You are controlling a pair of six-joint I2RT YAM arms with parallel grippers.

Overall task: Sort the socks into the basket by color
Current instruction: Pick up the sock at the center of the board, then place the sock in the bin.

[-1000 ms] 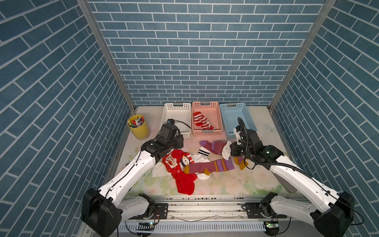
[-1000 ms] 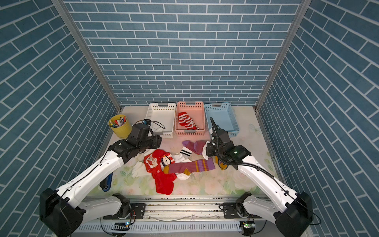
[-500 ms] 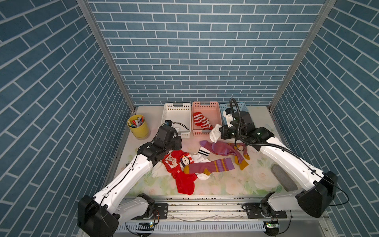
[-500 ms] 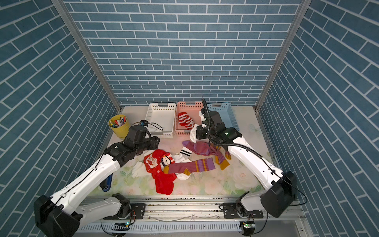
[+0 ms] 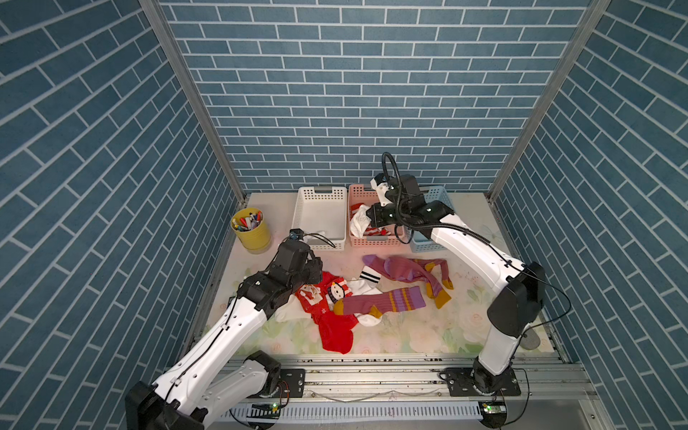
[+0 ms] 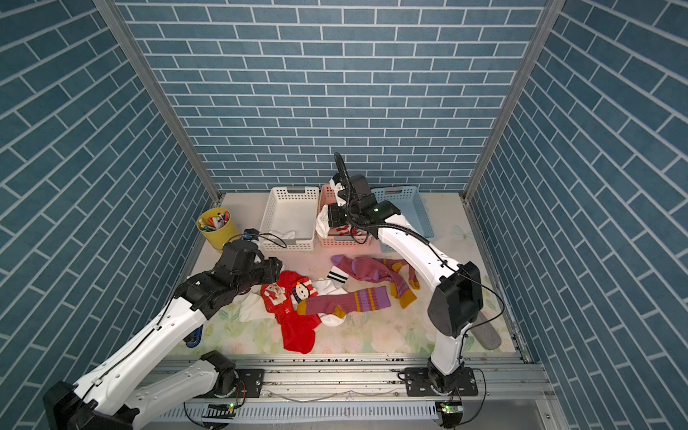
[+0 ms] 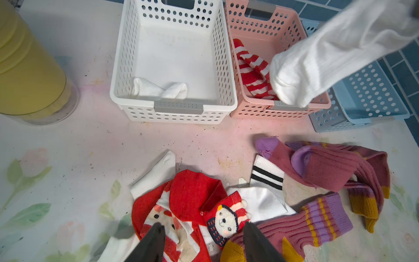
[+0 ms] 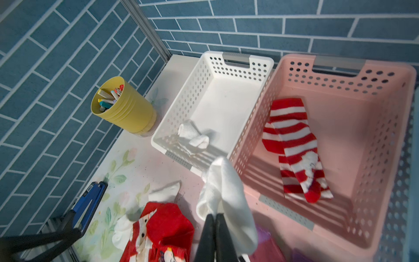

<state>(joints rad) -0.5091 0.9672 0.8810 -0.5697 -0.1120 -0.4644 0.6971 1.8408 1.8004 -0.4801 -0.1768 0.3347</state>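
One white sock (image 8: 229,195) hangs limp from the clenched right tool (image 8: 215,219) over the pink basket (image 8: 335,140); the white basket (image 8: 226,102) stands just beside, on the robot's left.

Blue brick-patterned walls (image 5: 353,93) close the cell on three sides, met at the back corners by slanting grey metal posts (image 5: 193,100). The tabletop (image 5: 409,337) wears a pale floral covering, pink-stained toward the back. An aluminium rail (image 5: 372,376) edges the front. Light is even, soft.
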